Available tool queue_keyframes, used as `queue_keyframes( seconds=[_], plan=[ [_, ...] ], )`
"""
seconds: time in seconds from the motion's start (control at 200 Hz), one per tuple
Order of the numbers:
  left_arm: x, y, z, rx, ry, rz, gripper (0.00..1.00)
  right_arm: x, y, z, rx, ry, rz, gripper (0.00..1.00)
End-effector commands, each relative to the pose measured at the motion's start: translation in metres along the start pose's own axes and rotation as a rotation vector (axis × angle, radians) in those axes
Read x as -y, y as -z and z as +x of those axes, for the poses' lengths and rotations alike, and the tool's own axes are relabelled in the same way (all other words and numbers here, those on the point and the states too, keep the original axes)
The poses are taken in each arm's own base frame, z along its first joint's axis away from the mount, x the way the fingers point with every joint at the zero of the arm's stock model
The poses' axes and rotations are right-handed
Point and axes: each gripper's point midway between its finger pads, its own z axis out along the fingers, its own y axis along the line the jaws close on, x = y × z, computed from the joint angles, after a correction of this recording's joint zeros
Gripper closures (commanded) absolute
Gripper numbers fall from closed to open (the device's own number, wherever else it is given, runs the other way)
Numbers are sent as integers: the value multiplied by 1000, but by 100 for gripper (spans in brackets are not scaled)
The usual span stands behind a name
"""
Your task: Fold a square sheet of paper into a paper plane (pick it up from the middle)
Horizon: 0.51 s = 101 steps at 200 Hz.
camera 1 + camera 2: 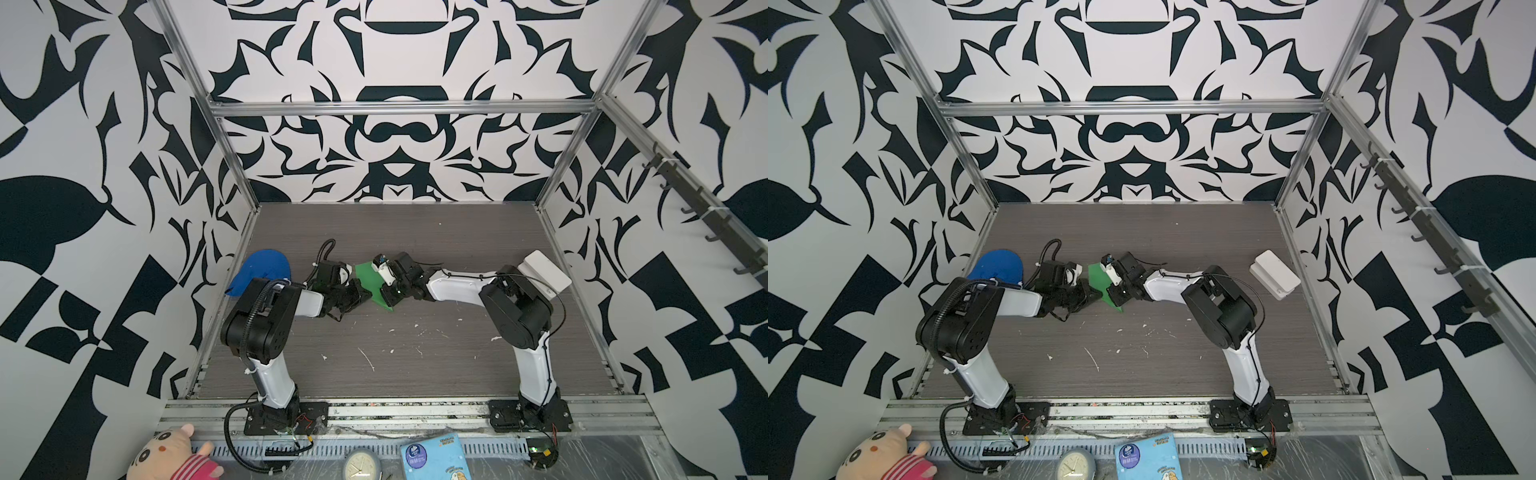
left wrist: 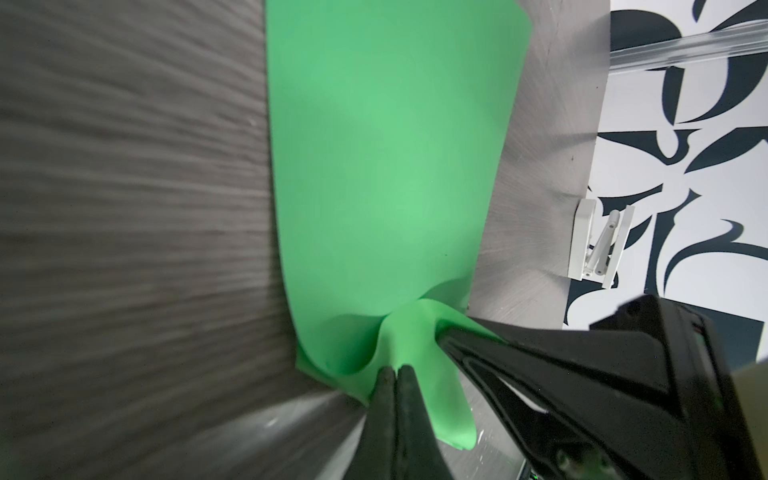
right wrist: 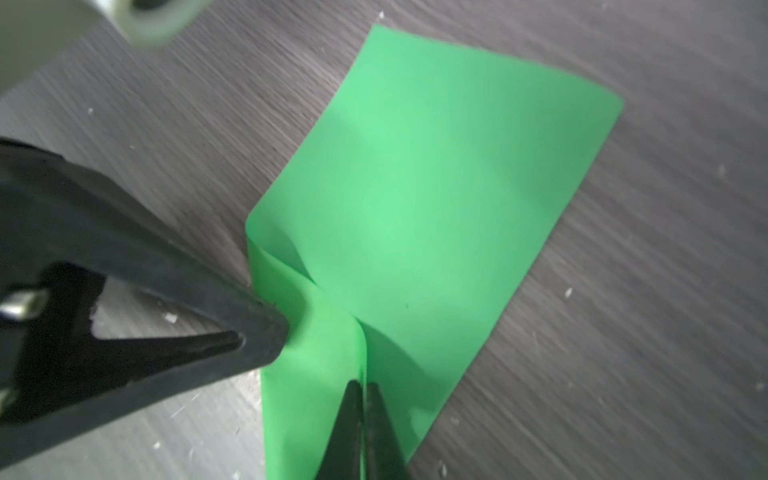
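Observation:
The square sheet of paper (image 1: 366,277) (image 1: 1098,279) is bright green and lies mid-table between the two arms. A ridge is pinched up along its near part, while the rest (image 2: 386,158) (image 3: 436,187) stays flat on the wood. My left gripper (image 2: 395,370) (image 1: 369,294) is shut on that raised fold. My right gripper (image 3: 364,385) (image 1: 385,296) is shut on the same fold from the other side, a thin green edge showing between its fingers. The two grippers' tips sit very close together. No paper plane is in view.
A blue cloth cap (image 1: 262,270) lies at the left by the wall. A white box (image 1: 546,270) sits at the right wall. White scraps dot the wooden table (image 1: 415,353). A plush toy (image 1: 174,455), a clock (image 1: 361,465) and a blue booklet (image 1: 432,457) lie in front of the rail.

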Motion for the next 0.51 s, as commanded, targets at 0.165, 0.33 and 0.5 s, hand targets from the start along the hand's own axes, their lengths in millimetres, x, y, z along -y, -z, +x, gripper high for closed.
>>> queue_keyframes(
  seconds=[0.165,0.33,0.5],
  plan=[
    [-35,1,12,-53,49,-170,97,-4,63,-36,95,-217,-33,73],
    [-31,0,11,-65,44,-164,97,-16,68,-27,65,-271,-102,78],
    [-33,0,11,-68,50,-175,98,-45,57,-20,-10,-334,-253,92]
  ],
)
